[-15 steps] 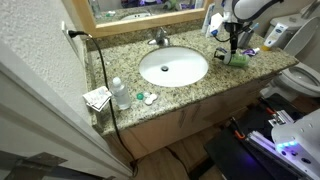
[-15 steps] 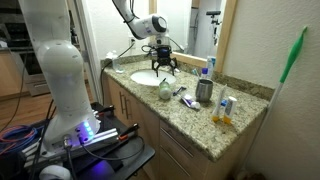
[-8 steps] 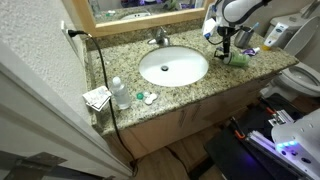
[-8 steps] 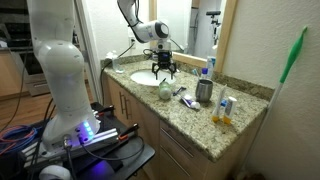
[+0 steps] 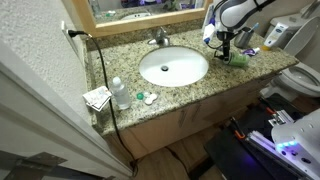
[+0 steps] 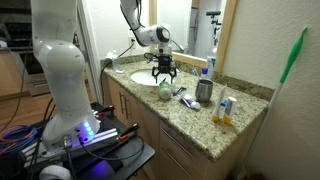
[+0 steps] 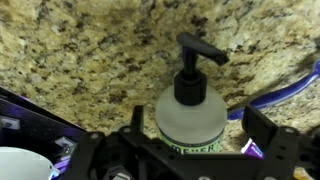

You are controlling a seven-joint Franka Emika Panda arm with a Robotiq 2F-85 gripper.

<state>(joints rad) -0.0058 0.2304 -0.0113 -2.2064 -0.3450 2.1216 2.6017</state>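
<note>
A round pale-green soap bottle (image 7: 190, 115) with a black pump lies on its side on the speckled granite counter (image 7: 80, 50). In the wrist view it sits between my two black fingers (image 7: 262, 128), seen from straight above. My gripper (image 7: 198, 128) is open and holds nothing. In both exterior views the gripper (image 5: 225, 45) (image 6: 164, 72) hangs just over the bottle (image 5: 237, 59) (image 6: 165, 91), right of the sink. I cannot tell whether the fingertips touch the bottle.
White oval sink (image 5: 173, 67) with faucet (image 5: 160, 38). A blue toothbrush (image 7: 290, 85) and a small tube lie beside the bottle. A metal cup (image 6: 204, 91) and small bottles (image 6: 222, 108) stand further along. A clear bottle (image 5: 119, 93), papers (image 5: 97, 97) and a black cable (image 5: 103, 80) are at the other end.
The gripper has moved a little toward the sink side and lowered over the soap bottle. Its jaws stayed open. The bottle has not moved.
</note>
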